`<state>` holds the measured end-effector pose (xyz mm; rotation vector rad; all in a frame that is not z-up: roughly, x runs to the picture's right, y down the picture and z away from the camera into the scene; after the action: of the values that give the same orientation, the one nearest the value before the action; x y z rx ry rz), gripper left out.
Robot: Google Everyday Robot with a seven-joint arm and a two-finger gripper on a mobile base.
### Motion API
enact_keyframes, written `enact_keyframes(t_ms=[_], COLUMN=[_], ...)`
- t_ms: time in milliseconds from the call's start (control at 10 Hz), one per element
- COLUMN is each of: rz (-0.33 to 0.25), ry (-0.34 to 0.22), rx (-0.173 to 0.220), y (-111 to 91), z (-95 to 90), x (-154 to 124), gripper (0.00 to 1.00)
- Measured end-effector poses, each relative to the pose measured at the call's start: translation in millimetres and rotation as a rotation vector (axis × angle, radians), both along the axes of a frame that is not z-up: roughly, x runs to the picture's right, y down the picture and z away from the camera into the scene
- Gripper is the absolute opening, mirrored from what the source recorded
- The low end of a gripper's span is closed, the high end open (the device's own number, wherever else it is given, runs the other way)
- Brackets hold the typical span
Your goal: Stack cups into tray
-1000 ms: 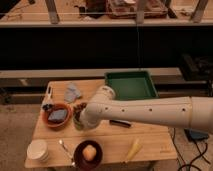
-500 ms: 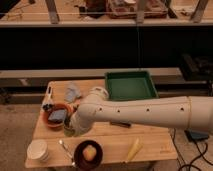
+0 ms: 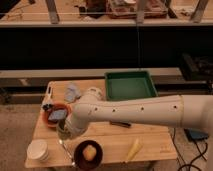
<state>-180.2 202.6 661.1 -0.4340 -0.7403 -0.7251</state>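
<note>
Pincer (image 3: 64, 131) high over bench (image 3: 107, 136) front-left, mostly hidden behind own white arm; clenched, over pale green cup (image 3: 62, 129), grasp itself not visible. Cup only partly seen, beside reddish-brown bowl (image 3: 55, 114) holding bluish-grey item. Cream-white cup (image 3: 38, 150) near front-left corner. Second brown bowl (image 3: 88, 154) at front edge holds yellowish round item. Dark green tray (image 3: 129, 85) at back right, nothing inside. Steel cup not identifiable.

Wooden table (image 3: 107, 142), items on top; gripper (image 3: 63, 131) raised at its left.
Green tray (image 3: 130, 86), cream cup (image 3: 37, 149), two brown bowls (image 3: 55, 114) (image 3: 88, 153), yellow item (image 3: 133, 149), spoon (image 3: 65, 150).
</note>
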Motion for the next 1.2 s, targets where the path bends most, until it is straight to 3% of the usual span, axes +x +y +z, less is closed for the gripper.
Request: enact_keyframes(t_ms=[300,500,700,900,1200], rz=[-0.077,-0.112,-0.117,-0.135,-0.142], ry=[-0.134,-0.21,-0.247,-0.298,-0.327], rx=[-0.015,0.008,0.031,0.045,0.026], y=[18,19,16,18,24], z=[-9.5,-20.8,-30.0,-39.9,-38.6], x=[-78,-123,-147,-156,-130], gripper=[0.0,0.0,0.0,0.0,0.0])
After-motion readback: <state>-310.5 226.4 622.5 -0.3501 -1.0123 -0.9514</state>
